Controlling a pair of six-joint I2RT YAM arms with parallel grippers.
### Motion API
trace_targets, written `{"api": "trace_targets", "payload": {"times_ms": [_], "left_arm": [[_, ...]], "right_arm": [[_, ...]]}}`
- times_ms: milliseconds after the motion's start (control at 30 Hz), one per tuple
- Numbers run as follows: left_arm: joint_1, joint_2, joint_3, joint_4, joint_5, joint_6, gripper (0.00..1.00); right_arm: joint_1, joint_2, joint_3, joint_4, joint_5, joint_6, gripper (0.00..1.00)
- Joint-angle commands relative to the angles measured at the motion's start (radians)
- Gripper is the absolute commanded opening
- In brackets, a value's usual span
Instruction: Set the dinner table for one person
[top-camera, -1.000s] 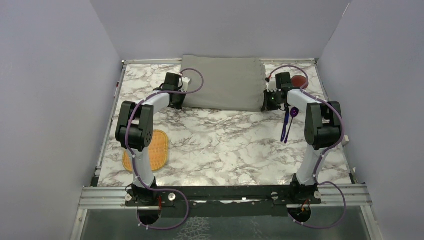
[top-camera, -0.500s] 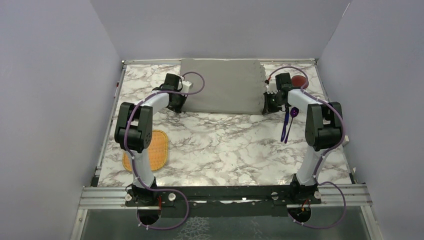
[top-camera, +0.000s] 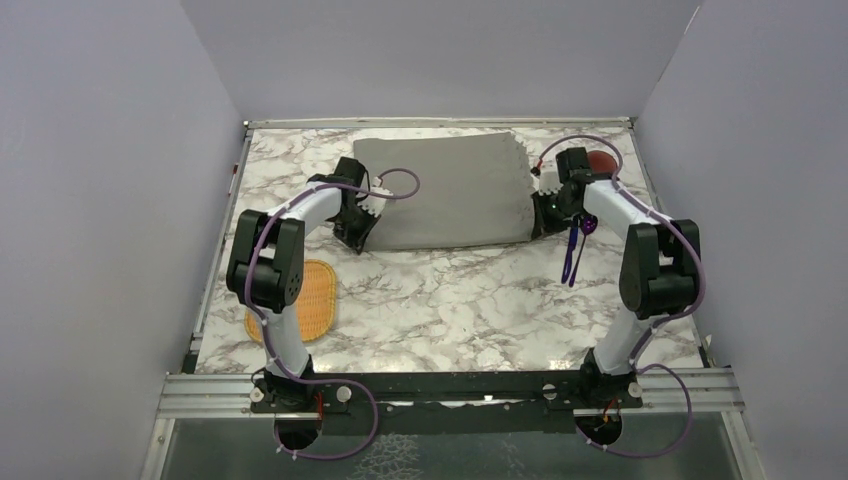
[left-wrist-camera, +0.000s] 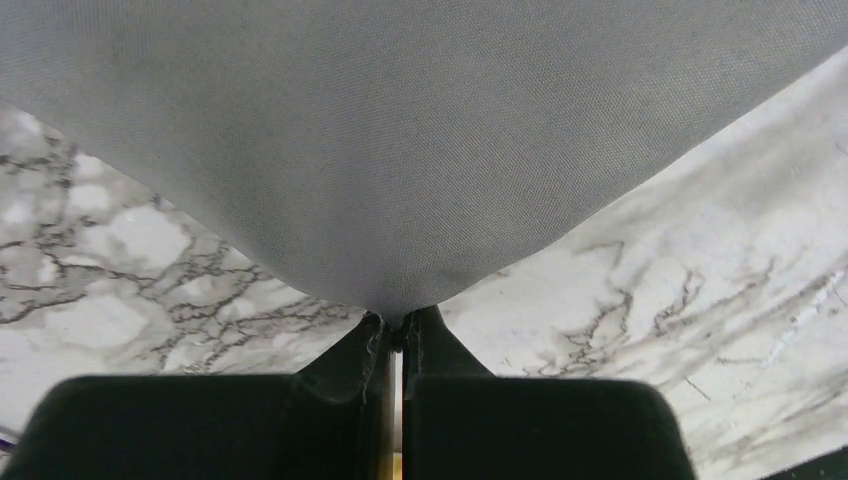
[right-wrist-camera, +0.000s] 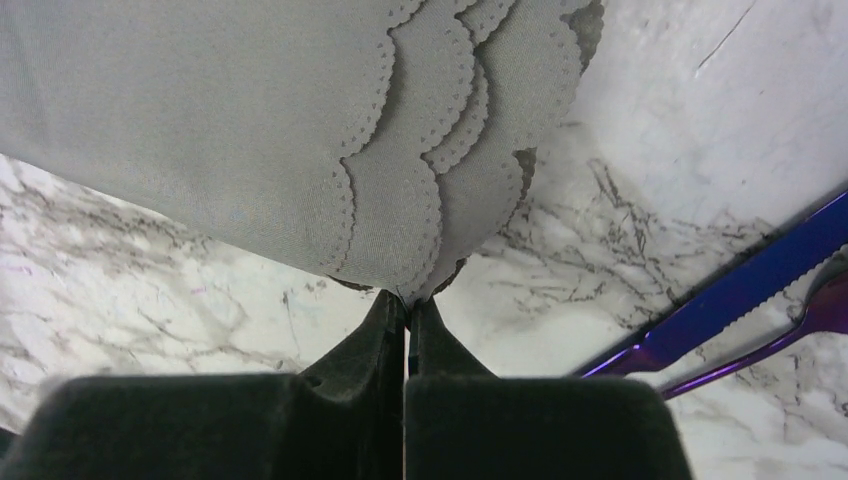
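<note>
Top external: L gripper (top-camera: 358, 234) & R gripper (top-camera: 544, 224), jaws tight on near corners of placemat (top-camera: 450, 190), close over dinner table (top-camera: 450, 300).

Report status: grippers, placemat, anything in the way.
Left gripper shut on placemat corner. Right gripper shut on its scalloped edge. Purple cutlery lies close beside it.

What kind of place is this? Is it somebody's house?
Probably a robot lab booth, not a house: plain lilac walls box in a marble-pattern tabletop, and two robot arms are bolted to a metal rail.
</note>
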Motion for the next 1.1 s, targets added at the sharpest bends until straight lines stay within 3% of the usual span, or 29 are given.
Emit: {"api": "trace_targets", "payload": {"times_ms": [0,533,1067], "left_arm": [[-0.004,-0.053,-0.002,-0.157,0.045,0.068,0.00],[-0.033,-0.143,0.050,-0.332,0.084,0.104,0.00],[-0.066,-0.295,-0.027,-0.387,0.066,0.069,0.00]], "right_arm": [[0.000,-0.069,-0.028,-0.113,0.001,-0.067,0.01],[0.000,-0.235,-0.112,-0.223,-0.002,-0.176,0.01],[0.000,-0.341,-0.139,-0.304,-0.056,-0.208,0.01]]}}
